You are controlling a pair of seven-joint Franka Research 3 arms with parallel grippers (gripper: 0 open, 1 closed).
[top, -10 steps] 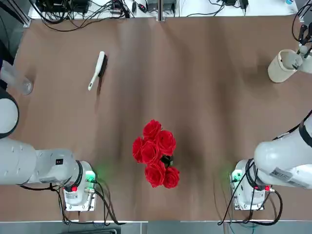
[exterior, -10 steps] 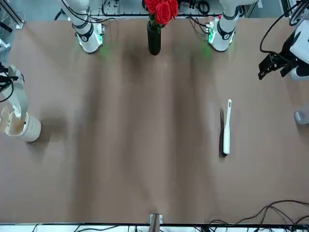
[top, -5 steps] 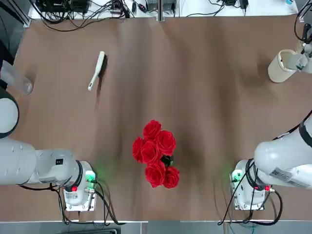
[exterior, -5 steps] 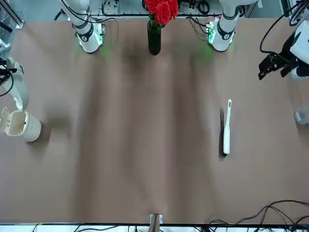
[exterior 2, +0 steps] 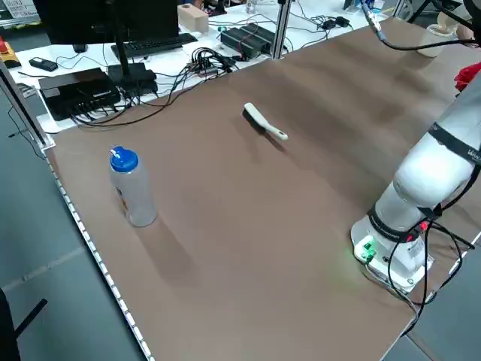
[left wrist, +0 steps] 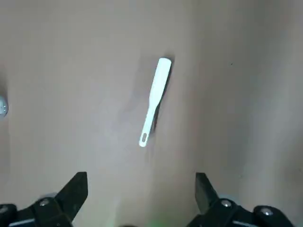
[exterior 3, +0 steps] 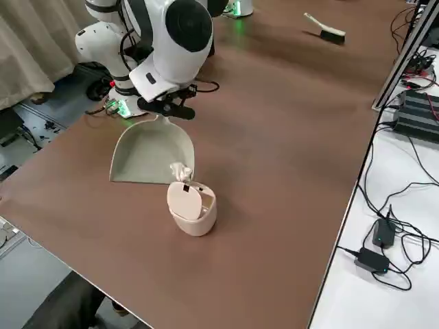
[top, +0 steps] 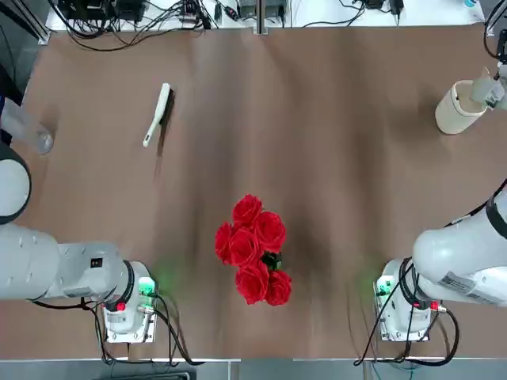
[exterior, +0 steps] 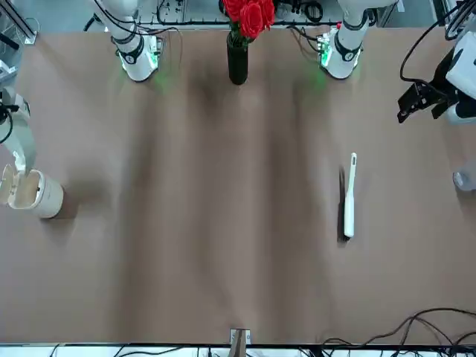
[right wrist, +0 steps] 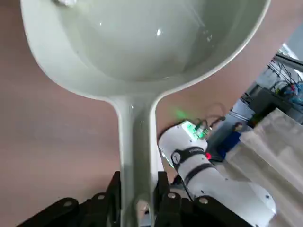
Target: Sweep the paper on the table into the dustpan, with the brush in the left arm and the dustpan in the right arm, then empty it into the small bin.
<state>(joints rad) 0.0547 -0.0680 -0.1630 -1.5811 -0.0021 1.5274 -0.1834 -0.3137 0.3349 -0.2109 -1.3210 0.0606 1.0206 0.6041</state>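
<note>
1. The right end effector (right wrist: pixel 138 182) is clenched on the handle of the dustpan (exterior 3: pixel 152 152), with one finger on each side of it. It is raised above the surface (exterior 3: pixel 274 226).
2. The dustpan's wide scoop reaches out from the right end effector toward the small bin (exterior 3: pixel 193 216), tilted so that its front edge points down at the bin.
3. The paper (exterior 3: pixel 181 171), crumpled and white, is at the corner of the scoop farthest from the right end effector, right by the bin's rim. Whether it touches the bin, I cannot tell.
4. The small bin stands upright on the surface, past the scoop as seen from the right end effector. Its pale lid (exterior 3: pixel 184 201) is open, with the opening showing beside it.
5. The left end effector (left wrist: pixel 142 189) is released, its fingers wide apart with nothing between them, and it hangs above the surface.
6. The brush (left wrist: pixel 155 97) lies on the surface, ahead of the left end effector and a little to its right, apart from it.
7. A clear bottle (exterior 2: pixel 133 188) stands ahead of the left end effector and to its left.
8. The red roses (top: pixel 252 249), in a dark vase (exterior: pixel 237 61), are between the two arms, to the left end effector's right.
</note>
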